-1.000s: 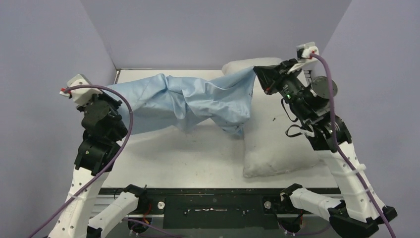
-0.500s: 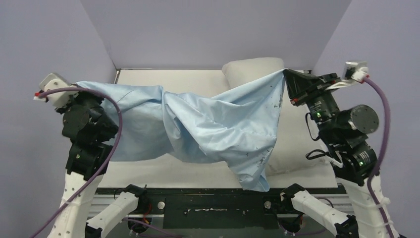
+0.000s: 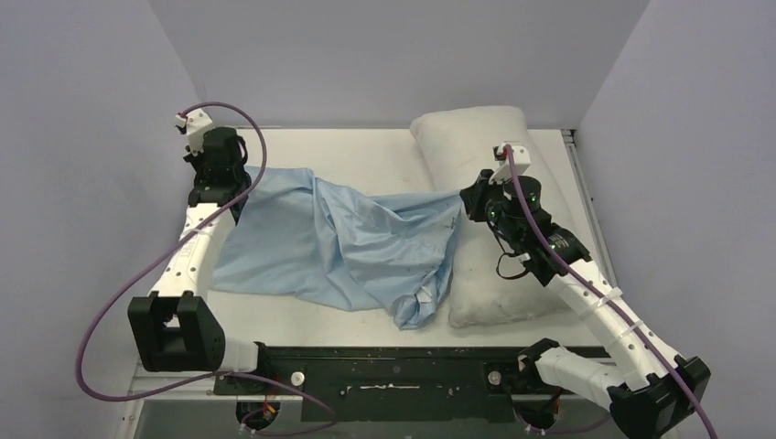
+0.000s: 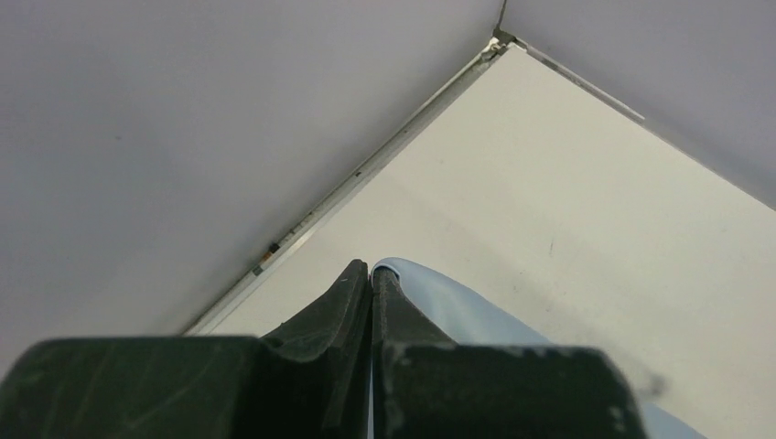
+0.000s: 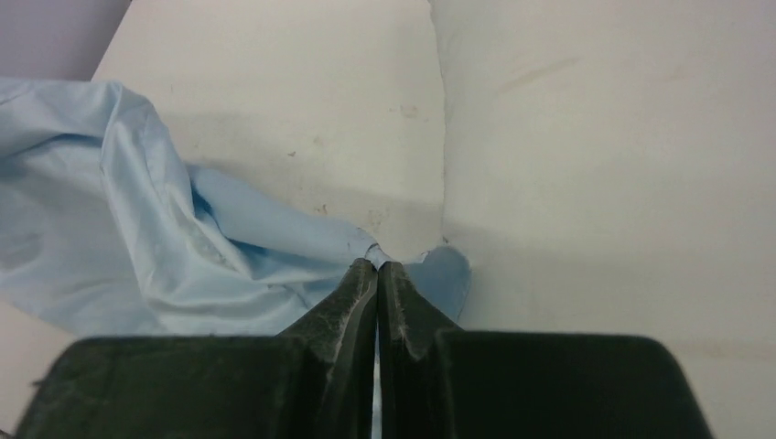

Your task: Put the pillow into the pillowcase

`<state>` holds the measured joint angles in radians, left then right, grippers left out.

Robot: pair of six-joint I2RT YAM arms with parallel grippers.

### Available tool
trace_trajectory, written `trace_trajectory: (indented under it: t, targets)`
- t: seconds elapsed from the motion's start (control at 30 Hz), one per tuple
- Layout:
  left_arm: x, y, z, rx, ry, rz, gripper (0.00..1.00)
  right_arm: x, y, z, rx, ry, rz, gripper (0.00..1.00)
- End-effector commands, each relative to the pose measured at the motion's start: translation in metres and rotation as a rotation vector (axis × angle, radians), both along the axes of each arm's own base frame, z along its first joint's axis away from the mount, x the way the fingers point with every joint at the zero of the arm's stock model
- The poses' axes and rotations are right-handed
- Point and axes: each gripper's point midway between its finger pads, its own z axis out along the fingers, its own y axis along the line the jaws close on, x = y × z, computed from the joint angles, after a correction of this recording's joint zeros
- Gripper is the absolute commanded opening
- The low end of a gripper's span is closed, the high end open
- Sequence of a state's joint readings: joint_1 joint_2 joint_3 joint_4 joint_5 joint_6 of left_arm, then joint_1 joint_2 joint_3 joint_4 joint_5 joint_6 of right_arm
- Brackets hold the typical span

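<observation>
The light blue pillowcase (image 3: 339, 238) hangs wrinkled over the middle of the table, its right edge touching the pillow. The plump white pillow (image 3: 494, 155) lies along the right side, from the back to the front. My left gripper (image 3: 240, 176) is shut on the pillowcase's far left corner (image 4: 430, 297), well above the table. My right gripper (image 3: 465, 197) is shut on the pillowcase's right corner (image 5: 274, 247), beside the pillow's left edge (image 5: 595, 137). A lower corner of the cloth bunches near the table's front.
Lavender walls close the table in on the left, back and right. A metal rail (image 4: 366, 169) runs along the table's left edge, close to my left gripper. A black bar (image 3: 393, 352) lines the table's front edge.
Both arms have swung down and away from the camera, lowering the pillowcase from stretched in the air to hanging nearer the table. The grippers kept their hold on the cloth's corners.
</observation>
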<state>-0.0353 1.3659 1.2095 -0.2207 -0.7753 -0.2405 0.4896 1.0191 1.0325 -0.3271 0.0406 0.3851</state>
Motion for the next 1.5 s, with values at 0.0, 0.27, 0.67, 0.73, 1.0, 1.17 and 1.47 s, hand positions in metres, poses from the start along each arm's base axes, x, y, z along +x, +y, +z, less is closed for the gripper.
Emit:
trace_trajectory:
  t: [0.0, 0.27, 0.67, 0.73, 1.0, 1.17, 1.47]
  targets:
    - [0.044, -0.009, -0.007, -0.16, -0.115, -0.112, 0.0, 0.012, 0.016, 0.012, 0.103, -0.082, 0.044, 0.0]
    - [0.126, -0.011, -0.053, -0.268, -0.053, -0.199, 0.0, 0.03, 0.03, 0.007, 0.13, -0.083, 0.068, 0.0]
    - [0.189, 0.04, -0.089, -0.386, 0.01, -0.169, 0.0, 0.054, -0.017, -0.027, 0.135, -0.016, -0.157, 0.0]
    - [0.196, 0.03, -0.091, -0.419, 0.009, -0.225, 0.0, 0.062, -0.009, -0.039, 0.116, 0.024, -0.123, 0.06]
    - [0.194, 0.008, -0.113, -0.49, 0.025, -0.33, 0.0, 0.056, 0.035, -0.057, 0.13, 0.088, 0.085, 0.44]
    - [0.192, 0.006, -0.119, -0.505, 0.02, -0.336, 0.0, 0.039, 0.061, -0.087, 0.109, 0.128, 0.162, 0.49]
    - [0.194, 0.001, -0.123, -0.527, 0.015, -0.361, 0.0, 0.014, 0.109, -0.136, 0.056, 0.216, 0.225, 0.47]
